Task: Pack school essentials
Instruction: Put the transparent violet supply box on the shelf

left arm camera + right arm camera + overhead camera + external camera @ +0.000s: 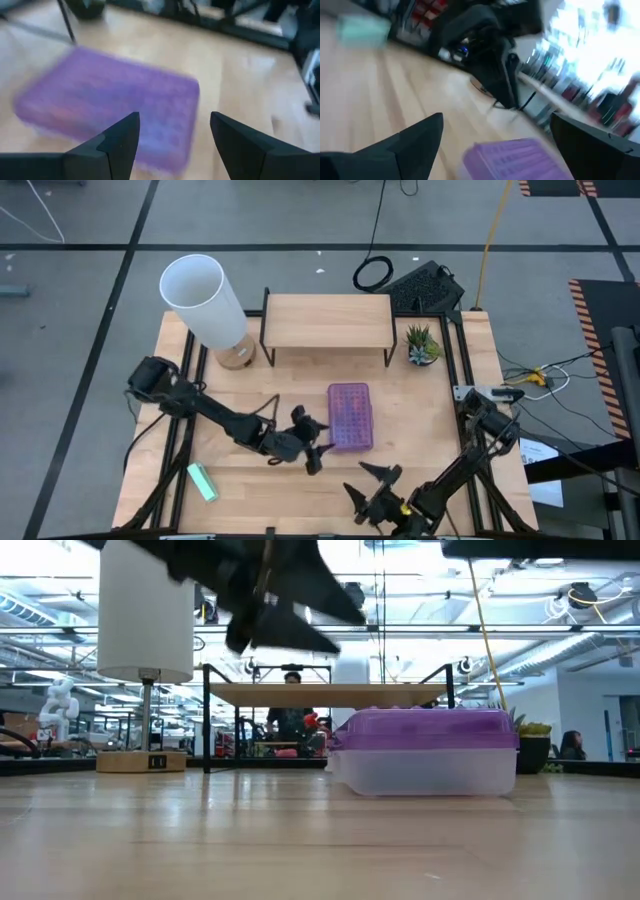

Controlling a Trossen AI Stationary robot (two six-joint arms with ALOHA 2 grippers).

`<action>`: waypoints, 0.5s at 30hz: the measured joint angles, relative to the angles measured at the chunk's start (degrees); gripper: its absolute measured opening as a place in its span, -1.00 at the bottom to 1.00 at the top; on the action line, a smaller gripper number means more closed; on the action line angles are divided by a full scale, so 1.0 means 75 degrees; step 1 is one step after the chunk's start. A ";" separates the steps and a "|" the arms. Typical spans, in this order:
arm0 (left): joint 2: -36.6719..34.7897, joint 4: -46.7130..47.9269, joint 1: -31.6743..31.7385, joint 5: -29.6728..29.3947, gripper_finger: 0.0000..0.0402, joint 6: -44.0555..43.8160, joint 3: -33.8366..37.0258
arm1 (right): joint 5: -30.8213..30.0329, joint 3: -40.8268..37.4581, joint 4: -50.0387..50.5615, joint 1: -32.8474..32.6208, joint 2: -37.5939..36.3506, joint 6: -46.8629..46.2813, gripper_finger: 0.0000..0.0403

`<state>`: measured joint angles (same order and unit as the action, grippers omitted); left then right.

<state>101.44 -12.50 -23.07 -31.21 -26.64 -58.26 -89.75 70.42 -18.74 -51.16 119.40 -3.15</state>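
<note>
A clear box with a purple lid [349,416] stands shut on the table's middle; it also shows in the low view [425,750]. A small light green box [203,481] lies flat near the front left. My left gripper [320,446] hovers open just left of the purple-lidded box's near end [172,130], raised off the table. My right gripper [366,482] stands open near the front edge, in front of the box [495,131]. Neither holds anything. Other school essentials are out of view.
A white lamp [205,300] stands at the far left, a wooden shelf [327,320] at the far middle, and a small potted plant [421,345] at the far right. Bare wood lies between the green box and the grippers.
</note>
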 joint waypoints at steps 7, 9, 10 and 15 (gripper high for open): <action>-0.0078 0.0108 0.0766 0.0227 0.22 0.0508 -0.0006 | 0.1717 -0.1909 0.0115 0.0532 -0.2138 -0.4320 0.78; 0.0086 0.0226 0.0956 0.0519 0.22 0.0497 -0.0008 | 0.2981 -0.2717 0.0231 0.0812 -0.3065 -0.5850 0.78; 0.0178 0.0301 0.1033 0.0661 0.22 0.0493 -0.0002 | 0.3681 -0.3154 0.0331 0.0961 -0.3486 -0.6525 0.78; 0.0330 0.0493 0.1189 0.0890 0.22 0.0383 0.0000 | 0.5528 -0.5166 0.0451 0.1272 -0.5116 -0.8995 0.78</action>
<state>103.92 -8.80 -14.15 -24.53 -23.77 -58.26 -48.29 31.67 -15.36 -41.62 81.03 -70.61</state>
